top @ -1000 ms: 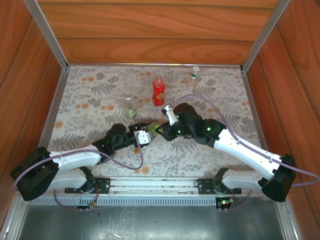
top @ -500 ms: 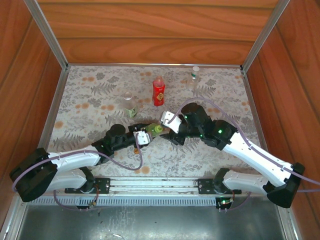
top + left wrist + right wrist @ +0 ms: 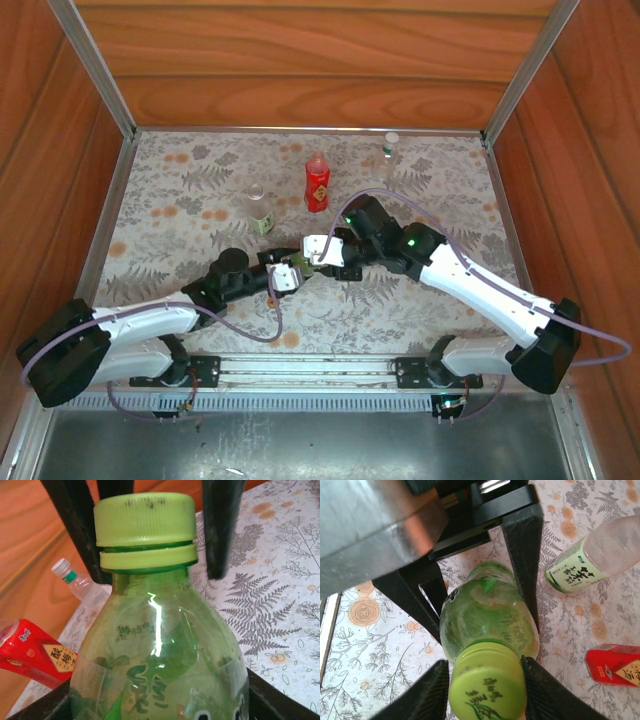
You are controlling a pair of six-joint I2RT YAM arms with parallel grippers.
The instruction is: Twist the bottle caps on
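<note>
Green translucent plastic bottle [image 3: 160, 670] at centre of floral-print table [image 3: 150, 250], clamped in left gripper [image 3: 292, 272]. Yellow-green screw cap [image 3: 145, 520] on its neck, nearly seated, I judge. Right gripper [image 3: 322, 252] straddles cap; whether it squeezes, I cannot tell. Clear green-labelled bottle [image 3: 259, 210] at 11 o'clock looks uncapped.

Lab test booth: wood walls [image 3: 300, 60], aluminium frame [image 3: 95, 68].

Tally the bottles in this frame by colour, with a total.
Green: 1, the green bottle
Red: 1, the red bottle
Clear: 2, the labelled clear bottle and the far clear bottle
Total: 4
</note>
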